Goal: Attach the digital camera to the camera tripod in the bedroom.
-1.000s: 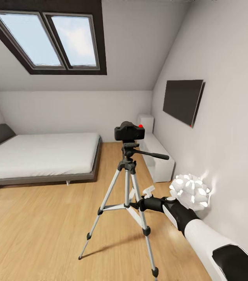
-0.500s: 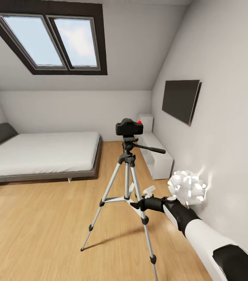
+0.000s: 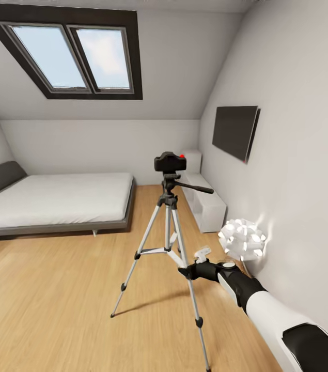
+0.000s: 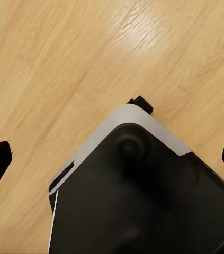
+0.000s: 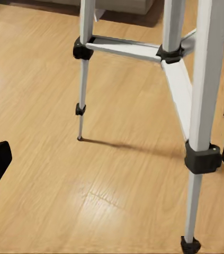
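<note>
Digital camera (image 3: 170,162) sits on top of the camera tripod (image 3: 168,243), mid-floor in the bedroom near the bed (image 3: 55,199). Right tool (image 3: 188,270) open, empty, beside a leg; left tool (image 4: 112,159) open over the floor. Judgement: mount looks done; withdraw clear of the legs.

A light wood floor (image 3: 50,289) runs through the room under white walls (image 3: 298,170) and a sloped ceiling (image 3: 184,62). A dark-framed skylight (image 3: 73,51) with two panes shows pale sky. A low bed (image 3: 55,199) with a grey frame and white mattress stands at the left. A dark panel (image 3: 234,132) hangs on the right wall, above a white low cabinet (image 3: 205,204). Nearer, a glowing white ball lamp (image 3: 242,239) sits against that wall.
</note>
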